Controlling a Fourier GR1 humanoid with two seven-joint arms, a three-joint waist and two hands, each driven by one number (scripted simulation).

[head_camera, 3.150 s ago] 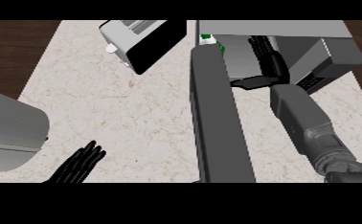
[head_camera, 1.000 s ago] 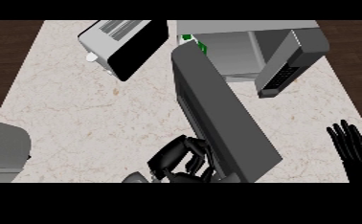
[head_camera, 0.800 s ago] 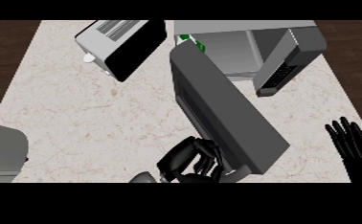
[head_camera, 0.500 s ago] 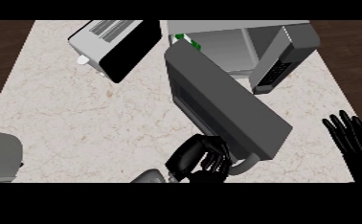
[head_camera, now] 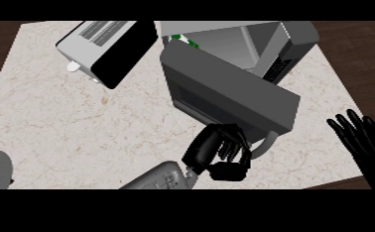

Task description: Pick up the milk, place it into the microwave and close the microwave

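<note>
Head view: small white-and-green milk carton (head_camera: 181, 39) sits inside the grey box-shaped microwave (head_camera: 293, 47), at its back left corner, mostly hidden behind the door's top edge. Dark grey microwave door (head_camera: 227, 93) swung partway across the opening, not closed. Left hand (head_camera: 218, 150) at the door's lower edge, black fingers curled against it near the pale door handle (head_camera: 268, 142). Right hand (head_camera: 356, 136) right of the microwave, well apart, fingers straight and spread, resting. Silver toaster with black side (head_camera: 110, 50) just left of the microwave on the beige speckled stone counter (head_camera: 81, 132).
</note>
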